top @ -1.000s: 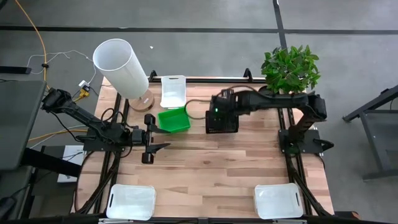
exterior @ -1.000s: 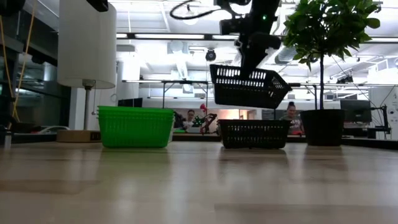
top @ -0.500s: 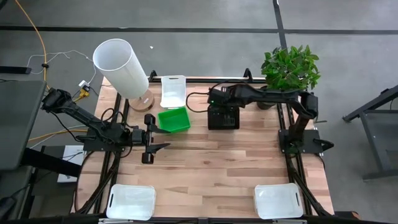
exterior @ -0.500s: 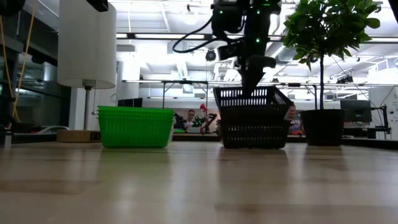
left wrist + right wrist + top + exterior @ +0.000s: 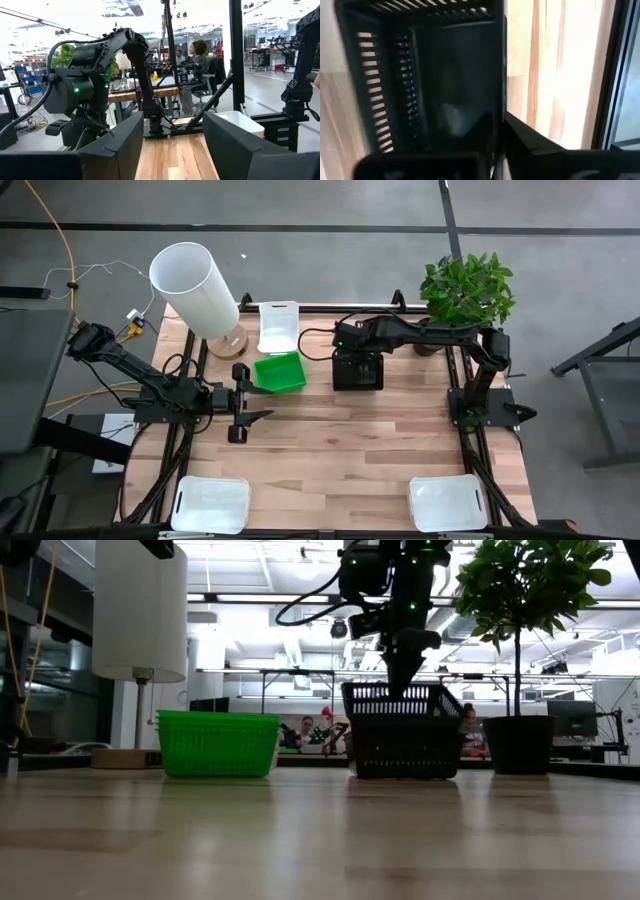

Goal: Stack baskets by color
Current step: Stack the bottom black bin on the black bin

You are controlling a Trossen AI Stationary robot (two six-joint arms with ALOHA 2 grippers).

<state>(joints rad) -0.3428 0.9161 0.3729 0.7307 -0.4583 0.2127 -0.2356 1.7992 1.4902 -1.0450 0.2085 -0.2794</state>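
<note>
Black basket [image 5: 403,730] is only partly nested into its twin at the back of the tabletop [image 5: 340,450], beside the green basket [image 5: 279,372]. My right end effector [image 5: 400,680] pinches its rim, fingers nearly closed. I'd release fully, then lift straight up. Left end effector [image 5: 246,402] waits half open, empty.

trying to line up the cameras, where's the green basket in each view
High view: green basket left of centre, beside the black baskets.
Low view: left of centre, black baskets to its right.
Left wrist view: not in it.
Right wrist view: not in it; only a black basket shows.
Shared landmark: the black baskets.
</note>
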